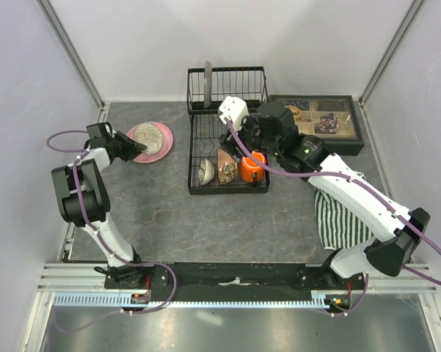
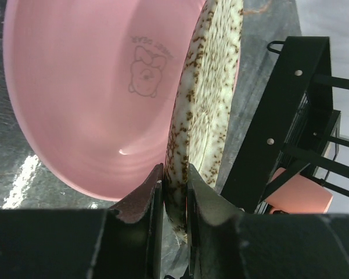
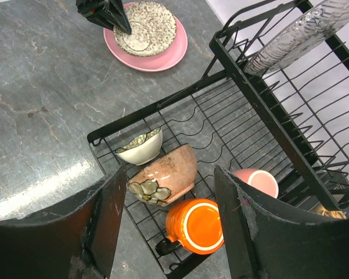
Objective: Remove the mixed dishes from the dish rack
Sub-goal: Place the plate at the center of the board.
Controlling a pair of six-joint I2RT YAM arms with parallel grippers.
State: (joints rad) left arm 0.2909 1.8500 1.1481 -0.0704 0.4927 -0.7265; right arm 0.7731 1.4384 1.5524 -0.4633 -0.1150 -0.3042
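Note:
The cream speckled plate point(image 1: 152, 138) lies on the pink plate point(image 1: 166, 149) on the table, left of the dish rack point(image 1: 190, 158). My left gripper point(image 2: 174, 180) is shut on the speckled plate's point(image 2: 206, 110) near rim, with the pink plate point(image 2: 81, 87) beside it. My right gripper point(image 3: 171, 197) hangs open above the rack's lower basket point(image 3: 162, 107). Below it lie the brown bowl point(image 3: 162, 174) on its side, the orange mug point(image 3: 197, 226), the small pale bowl point(image 3: 142, 148) and the pink mug point(image 3: 256, 180).
A clear glass plate point(image 3: 296, 35) stands in the rack's upright back section. A dark tray of trinkets point(image 1: 319, 121) sits right of the rack. A striped cloth point(image 1: 337, 216) lies under my right arm. Enclosure walls close in on both sides.

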